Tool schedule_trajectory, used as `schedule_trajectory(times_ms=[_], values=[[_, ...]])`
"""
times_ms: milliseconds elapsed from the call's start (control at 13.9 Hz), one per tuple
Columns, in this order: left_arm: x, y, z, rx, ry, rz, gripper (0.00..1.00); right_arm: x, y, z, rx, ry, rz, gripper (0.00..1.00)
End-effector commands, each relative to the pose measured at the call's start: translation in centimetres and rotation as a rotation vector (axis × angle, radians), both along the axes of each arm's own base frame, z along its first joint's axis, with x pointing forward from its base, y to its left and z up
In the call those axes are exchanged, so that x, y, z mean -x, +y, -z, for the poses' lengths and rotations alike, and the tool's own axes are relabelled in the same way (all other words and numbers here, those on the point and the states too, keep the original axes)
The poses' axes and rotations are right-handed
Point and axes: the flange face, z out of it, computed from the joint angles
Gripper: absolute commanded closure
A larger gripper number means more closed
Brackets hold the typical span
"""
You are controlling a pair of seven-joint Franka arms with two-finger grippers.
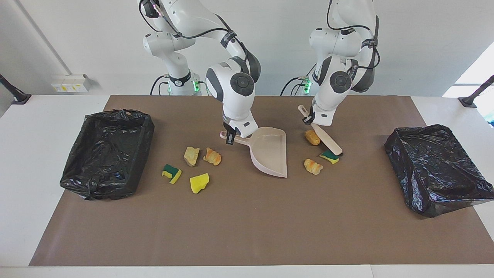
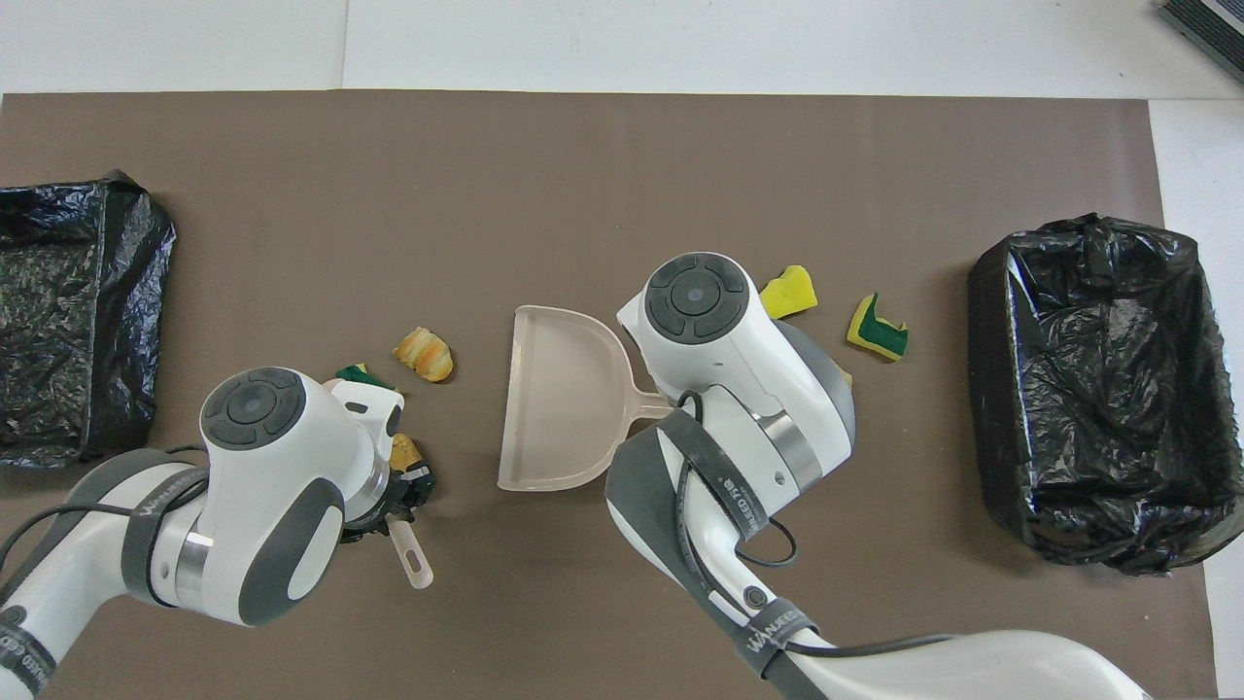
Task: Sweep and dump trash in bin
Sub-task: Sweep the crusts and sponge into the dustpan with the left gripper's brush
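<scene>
Now mid-sweep, on the left arm's side of the surface. Left gripper [image 1: 311, 120] clamped on the handle of the brush [image 1: 326, 138], held slantwise with its long axis running from the gripper down and away from the robots, head touching or just beside a green-and-yellow sponge piece [image 1: 329, 156]. Right gripper [image 1: 230, 138] closed on the handle of the dustpan [image 1: 270, 152], mouth edge low and facing the left arm's end, pan seemingly tilted with handle raised.

Three scraps of trash [image 1: 313, 166] clustered between brush and dustpan mouth: an orange bread chunk [image 1: 312, 137] right beside the brush shaft, the sponge piece at the brush head, and a croissant-like chunk nearest the pan's open edge. Judged the key relation: scraps lying from the brush toward the pan mouth, so a push toward the right arm's end ought to carry them in. Left arm plainly the nearer one.

Four more scraps well apart, by the pan handle toward the right arm's end: two tan chunks [image 1: 192, 155], a green-and-yellow sponge [image 1: 171, 173], a yellow sponge [image 1: 199, 182]. Black-bagged bins near both ends: one [image 1: 108, 152] by the right arm's edge, one [image 1: 436, 170] by the left arm's.
</scene>
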Motion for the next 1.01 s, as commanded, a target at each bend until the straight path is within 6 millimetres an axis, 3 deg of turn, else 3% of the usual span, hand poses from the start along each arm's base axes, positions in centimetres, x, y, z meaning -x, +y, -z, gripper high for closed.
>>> schedule_trajectory(times_ms=[0, 144, 361, 721, 866, 938], values=[[0.4, -2.2, 0.6, 0.048, -0.001, 0.163, 1.00, 0.2, 0.1, 0.0, -0.018, -0.004, 0.020, 1.00], [1.3, -4.3, 0.5, 0.065, -0.017, 0.240, 1.00, 0.2, 0.1, 0.0, -0.017, -0.005, 0.019, 1.00], [3.2, -9.7, -0.7, 0.110, -0.053, 0.355, 1.00, 0.2, 0.1, 0.0, -0.016, -0.007, 0.020, 1.00], [2.7, -17.2, -3.7, 0.233, -0.070, 0.389, 1.00, -0.4, -1.3, 0.3, -0.002, 0.000, 0.030, 1.00], [2.5, -18.1, -4.4, 0.241, -0.085, 0.417, 1.00, -0.7, -1.4, 0.5, -0.010, -0.009, 0.033, 1.00], [2.1, -17.6, -4.5, 0.247, -0.092, 0.447, 1.00, -0.7, -1.5, 0.6, -0.010, -0.010, 0.031, 1.00]])
